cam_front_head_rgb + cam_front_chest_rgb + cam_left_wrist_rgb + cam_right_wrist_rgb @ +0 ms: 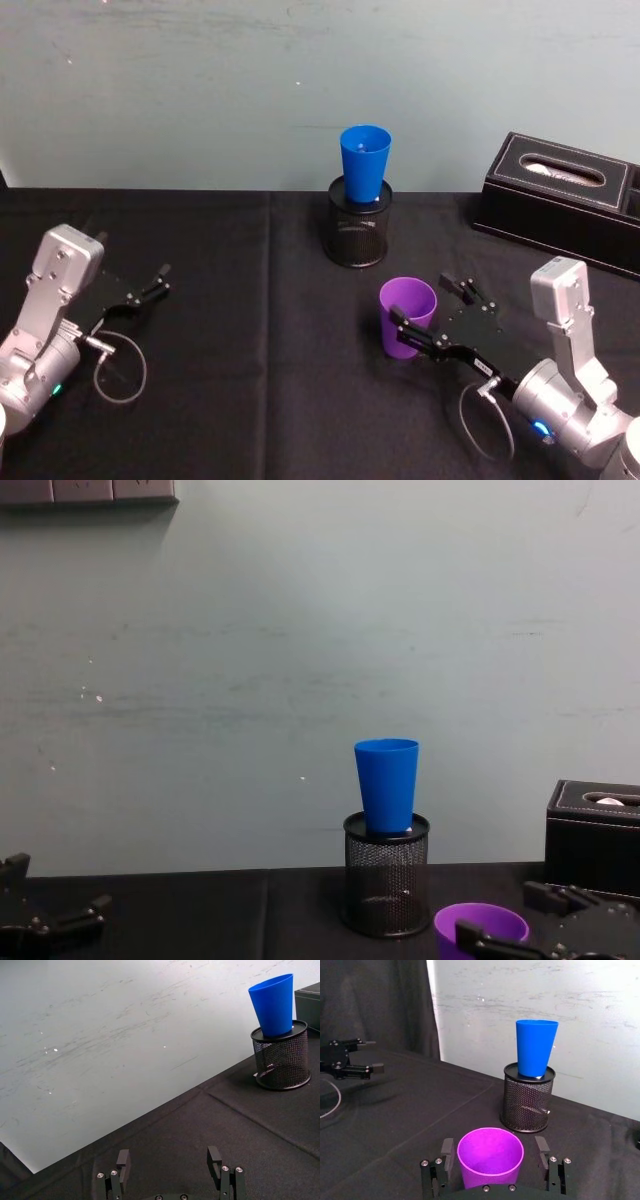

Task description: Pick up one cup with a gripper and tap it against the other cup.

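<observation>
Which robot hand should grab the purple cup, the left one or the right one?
Right. The right gripper has its open fingers on either side of the purple cup; the left gripper lies far off across the table.

Blue cup (387, 785) sits (upright) on mesh holder (386, 885).

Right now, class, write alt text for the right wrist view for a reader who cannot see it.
A purple cup stands between the open fingers of the right gripper, not visibly touched. Beyond it a blue cup stands on a black mesh pen holder on the black-clothed table, and the left gripper is open farther off.
</observation>
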Tool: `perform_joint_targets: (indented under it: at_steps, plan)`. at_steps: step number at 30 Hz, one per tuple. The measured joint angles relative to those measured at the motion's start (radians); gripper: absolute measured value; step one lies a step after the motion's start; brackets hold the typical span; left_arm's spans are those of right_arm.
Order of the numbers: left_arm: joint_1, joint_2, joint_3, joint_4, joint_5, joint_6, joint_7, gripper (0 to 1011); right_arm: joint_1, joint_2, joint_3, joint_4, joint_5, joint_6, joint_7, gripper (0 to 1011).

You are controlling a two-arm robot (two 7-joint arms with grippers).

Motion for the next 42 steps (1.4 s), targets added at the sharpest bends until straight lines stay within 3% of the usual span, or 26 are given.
perform_joint_targets:
  at_steps: [26,42]
  plan:
    - [0.000,0.000,0.000,0.000,0.000,0.000,0.000,1011,0.034,-0.051,0.020,0.099,-0.047,0.000,0.077,1003]
    - [0.000,0.000,0.000,0.000,0.000,0.000,0.000,1011,0.087,-0.076,0.017,0.182,-0.064,-0.024,0.119,1003]
